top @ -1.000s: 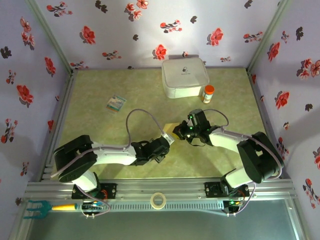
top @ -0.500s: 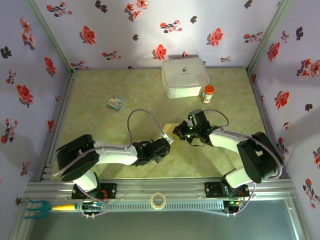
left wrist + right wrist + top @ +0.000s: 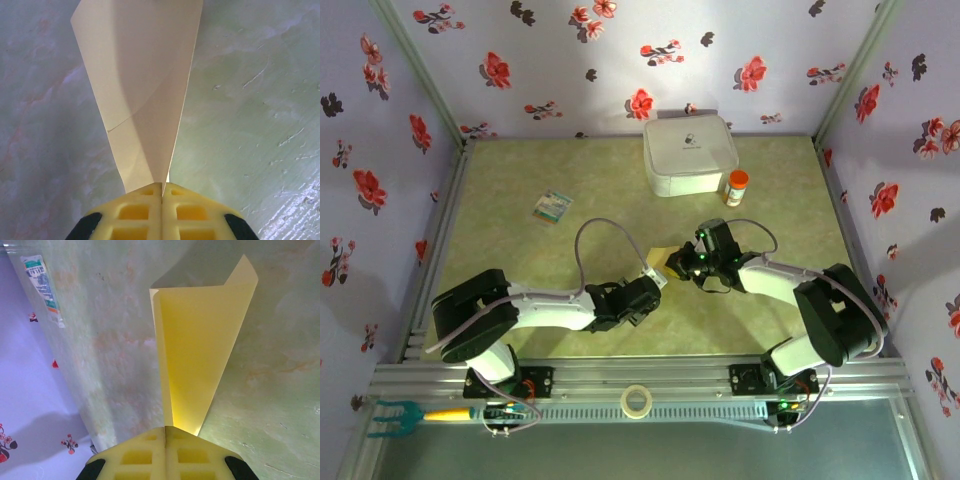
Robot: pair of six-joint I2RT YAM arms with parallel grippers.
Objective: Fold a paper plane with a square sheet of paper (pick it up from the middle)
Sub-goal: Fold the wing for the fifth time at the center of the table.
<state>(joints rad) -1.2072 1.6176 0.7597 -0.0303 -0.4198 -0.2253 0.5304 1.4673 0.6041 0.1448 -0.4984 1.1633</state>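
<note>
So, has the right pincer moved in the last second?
No. Seen from above, the right pincer sits at the same spot below-left of the orange bottle as before, shut on the yellow paper.

The left gripper (image 3: 161, 186) jaws, partly apart a second ago, are closed on the sheet of paper (image 3: 145, 80).

1. The table (image 3: 520, 260) has a pale green, marbled top.
2. A white rounded square box (image 3: 688, 155) sits far, right of centre.
3. An orange-capped bottle (image 3: 736, 187) stands just beside the box's near right corner.
4. A small teal-and-white card (image 3: 553, 206) lies flat, left of centre.
</note>
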